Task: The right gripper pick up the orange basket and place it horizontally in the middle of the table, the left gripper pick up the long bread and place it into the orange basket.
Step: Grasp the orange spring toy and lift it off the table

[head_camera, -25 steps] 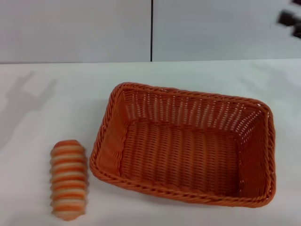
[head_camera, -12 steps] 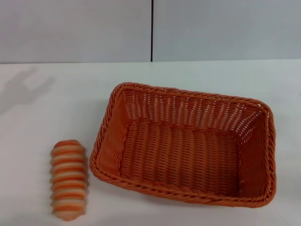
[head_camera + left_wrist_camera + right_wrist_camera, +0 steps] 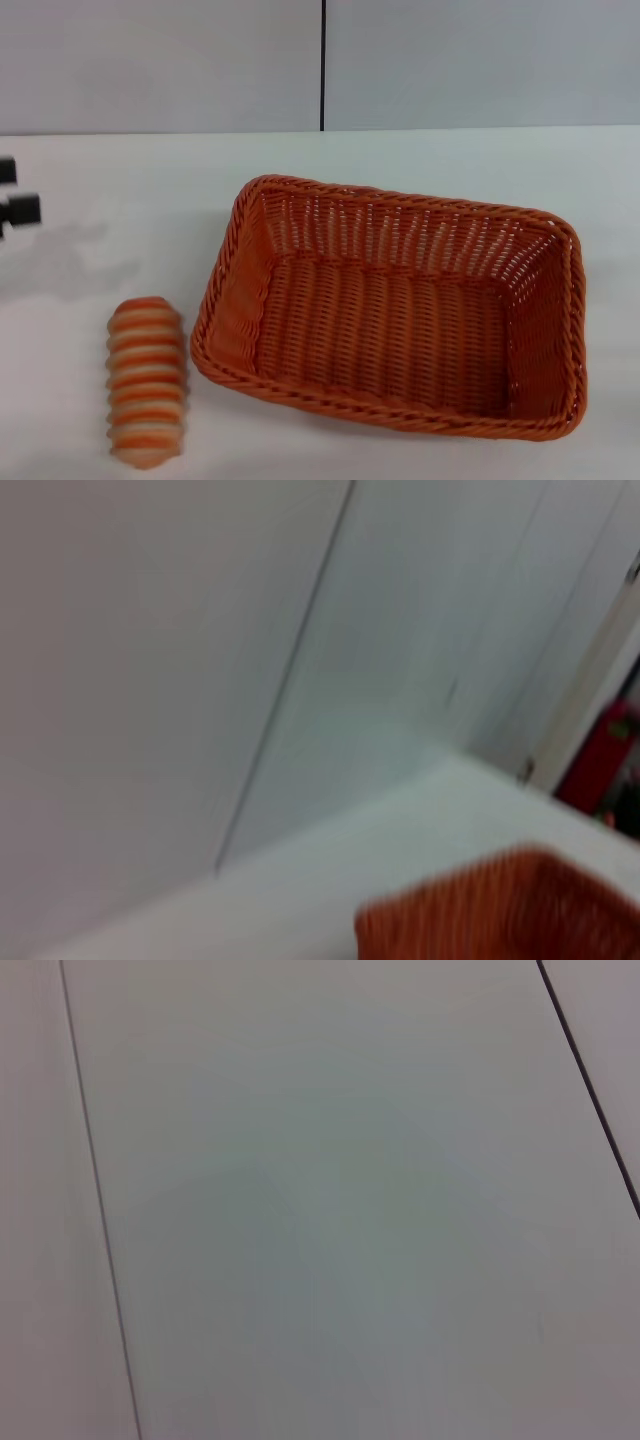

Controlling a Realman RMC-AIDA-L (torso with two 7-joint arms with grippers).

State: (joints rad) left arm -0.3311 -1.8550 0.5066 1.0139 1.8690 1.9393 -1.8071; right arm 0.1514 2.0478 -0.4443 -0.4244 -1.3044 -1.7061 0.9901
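long bread (image 3: 146, 381) near table edge, well apart from left gripper (image 3: 12, 200).

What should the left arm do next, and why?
Probably bring the left gripper in from the table's left edge and down over the long bread. The bread lies outside the orange basket, which already sits mid-table and empty.

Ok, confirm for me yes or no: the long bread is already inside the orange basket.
No. In the head view the long bread lies on the table beside the orange basket, outside its rim, on the robot's left.
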